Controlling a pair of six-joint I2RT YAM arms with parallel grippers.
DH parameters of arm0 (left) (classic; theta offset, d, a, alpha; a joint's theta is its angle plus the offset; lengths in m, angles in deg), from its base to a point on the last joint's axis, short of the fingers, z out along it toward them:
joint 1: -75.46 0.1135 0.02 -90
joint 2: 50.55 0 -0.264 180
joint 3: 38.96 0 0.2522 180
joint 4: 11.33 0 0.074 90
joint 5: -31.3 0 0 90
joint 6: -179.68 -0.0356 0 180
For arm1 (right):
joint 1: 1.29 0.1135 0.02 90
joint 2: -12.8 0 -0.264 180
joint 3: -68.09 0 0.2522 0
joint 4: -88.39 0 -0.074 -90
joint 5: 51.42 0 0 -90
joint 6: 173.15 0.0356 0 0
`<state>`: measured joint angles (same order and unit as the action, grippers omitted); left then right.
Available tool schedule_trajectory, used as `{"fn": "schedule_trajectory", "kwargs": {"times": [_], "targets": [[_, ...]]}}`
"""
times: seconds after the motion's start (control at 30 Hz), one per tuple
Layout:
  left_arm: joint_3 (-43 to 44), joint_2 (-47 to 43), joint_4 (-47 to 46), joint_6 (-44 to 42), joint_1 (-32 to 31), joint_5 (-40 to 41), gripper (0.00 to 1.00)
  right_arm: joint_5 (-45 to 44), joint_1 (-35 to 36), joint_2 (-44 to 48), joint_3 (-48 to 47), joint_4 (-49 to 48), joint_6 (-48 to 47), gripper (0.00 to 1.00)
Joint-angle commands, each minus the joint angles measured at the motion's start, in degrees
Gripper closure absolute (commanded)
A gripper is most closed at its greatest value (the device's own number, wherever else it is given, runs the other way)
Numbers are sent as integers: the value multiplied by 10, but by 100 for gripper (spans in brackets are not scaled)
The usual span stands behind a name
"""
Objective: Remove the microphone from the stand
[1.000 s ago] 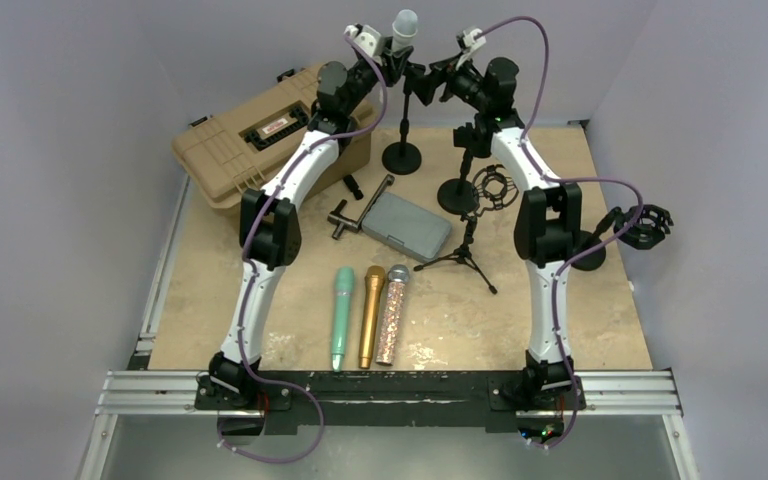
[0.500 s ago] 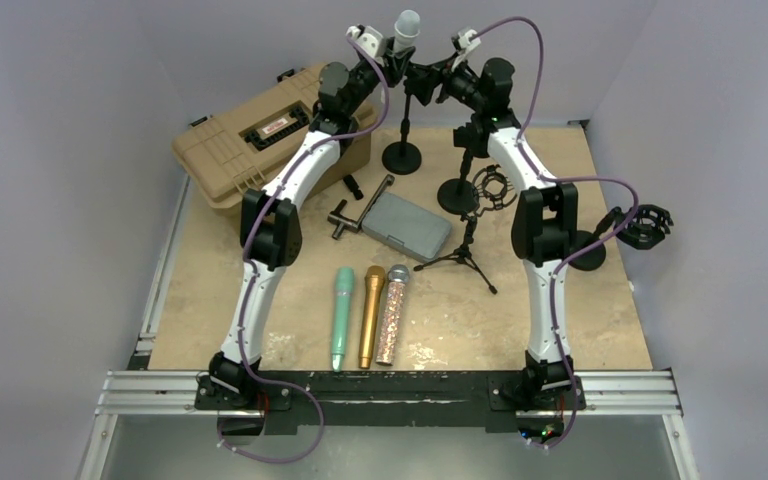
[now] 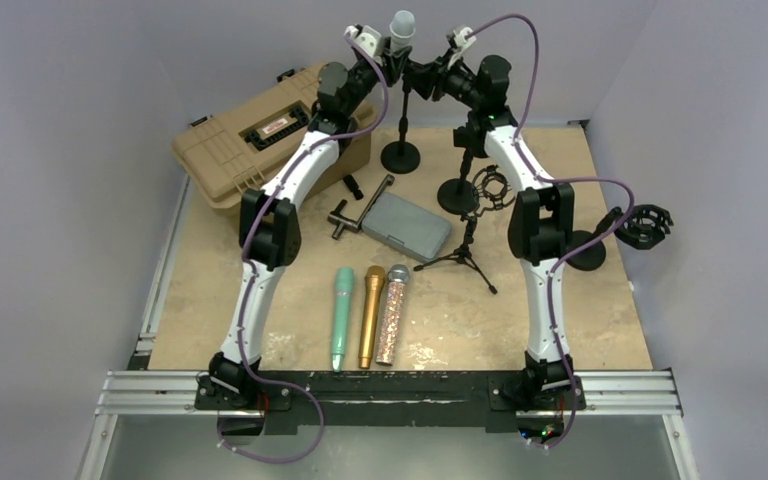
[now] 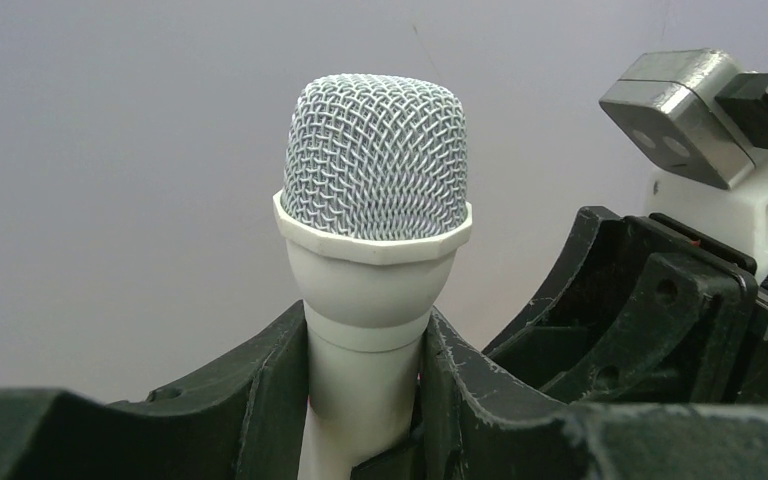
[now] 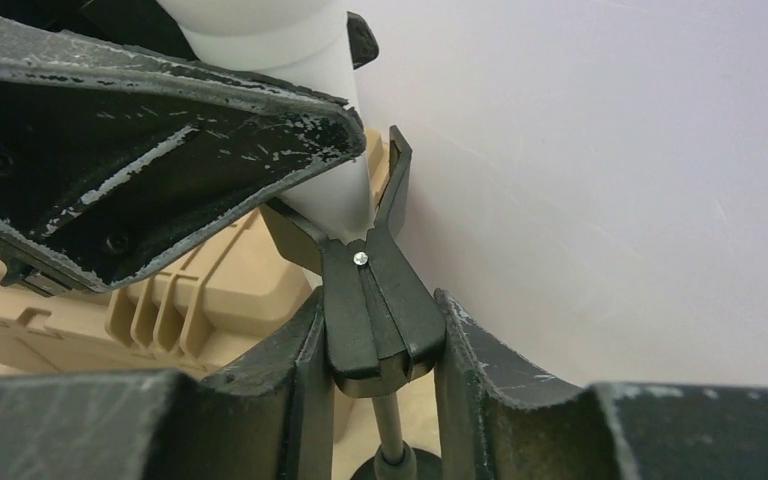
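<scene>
A white microphone [image 3: 402, 24] with a silver mesh head [image 4: 375, 160] stands upright in the black clip [image 5: 375, 300] of a round-based stand [image 3: 401, 157] at the back of the table. My left gripper [image 4: 365, 350] is shut on the microphone's white handle just below the head; it reaches in from the left [image 3: 385, 55]. My right gripper [image 5: 378, 330] comes in from the right [image 3: 430, 75], and its two fingers press on both sides of the clip's lower block. The handle's tapered end sits in the clip's fork.
A tan case [image 3: 260, 135] lies left of the stand. A grey box [image 3: 407, 225], a small tripod [image 3: 465, 255] and a second round-based stand [image 3: 457, 190] are nearer. Three microphones, green [image 3: 342, 315], gold [image 3: 371, 315] and glittered [image 3: 392, 312], lie in front. A shock mount [image 3: 645, 225] sits at the right.
My right gripper has moved left onto the stand's clip and closed from wide open onto it. The left gripper has kept its hold on the microphone.
</scene>
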<state>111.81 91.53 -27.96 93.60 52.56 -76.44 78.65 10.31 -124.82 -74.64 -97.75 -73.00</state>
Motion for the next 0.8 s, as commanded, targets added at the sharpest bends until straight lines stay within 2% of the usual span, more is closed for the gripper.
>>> {"fn": "schedule_trajectory", "kwargs": {"times": [0.0,0.2,0.33,0.5,0.77], "targets": [[2,-52,5,26,-11,-19,100,-53,0,15,7,2,-32,100],[30,-66,42,18,-9,12,100,-66,-1,26,18,27,-57,100],[26,-84,67,-18,-7,95,100,-57,-4,55,59,8,-61,100],[13,-91,72,-9,10,193,100,-44,-6,90,101,-13,-61,100],[5,-126,96,6,14,213,100,-88,-6,92,74,42,-77,100]]}}
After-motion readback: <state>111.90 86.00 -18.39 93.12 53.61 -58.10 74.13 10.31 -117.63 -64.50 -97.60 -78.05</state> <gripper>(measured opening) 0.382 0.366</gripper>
